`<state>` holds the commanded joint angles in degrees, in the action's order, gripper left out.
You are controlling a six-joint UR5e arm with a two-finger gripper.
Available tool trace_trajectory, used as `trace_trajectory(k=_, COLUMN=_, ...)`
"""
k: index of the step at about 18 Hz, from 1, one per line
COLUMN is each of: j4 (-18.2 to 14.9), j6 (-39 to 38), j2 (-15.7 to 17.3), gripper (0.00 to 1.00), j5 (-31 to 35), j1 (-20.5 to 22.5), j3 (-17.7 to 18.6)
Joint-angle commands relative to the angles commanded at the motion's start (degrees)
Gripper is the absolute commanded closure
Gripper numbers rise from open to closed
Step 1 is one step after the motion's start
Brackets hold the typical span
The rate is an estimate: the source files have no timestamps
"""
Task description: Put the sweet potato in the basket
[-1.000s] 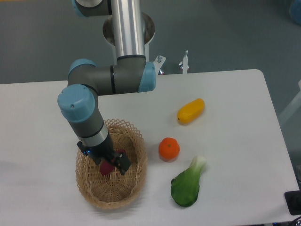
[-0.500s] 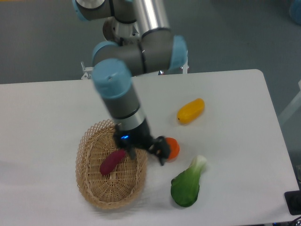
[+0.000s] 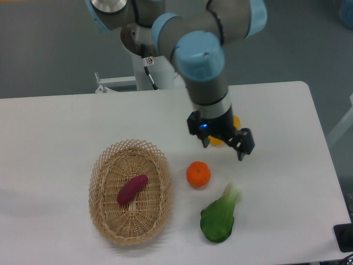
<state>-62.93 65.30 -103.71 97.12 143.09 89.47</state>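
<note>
— Where's the sweet potato [image 3: 132, 189]?
— I see it lying smooth and magenta, tapered, inside the woven wicker basket [image 3: 105, 212].
— And the gripper [image 3: 225, 147]?
— Empty, its 2 fingers spread apart, over the yellow oblong vegetable [image 3: 235, 122], above the round orange [image 3: 198, 174] and leafy green [image 3: 218, 216].

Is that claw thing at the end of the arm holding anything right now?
No. The gripper is open and empty, up over the yellow-orange vegetable. The sweet potato lies loose inside the basket.
</note>
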Motion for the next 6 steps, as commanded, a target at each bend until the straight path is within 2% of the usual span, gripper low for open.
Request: trace_trajectory(k=6, j4=0.00, j6=0.00, j2=0.09, gripper=0.00, j5=-0.18, j1=0.00, j3=-0.17)
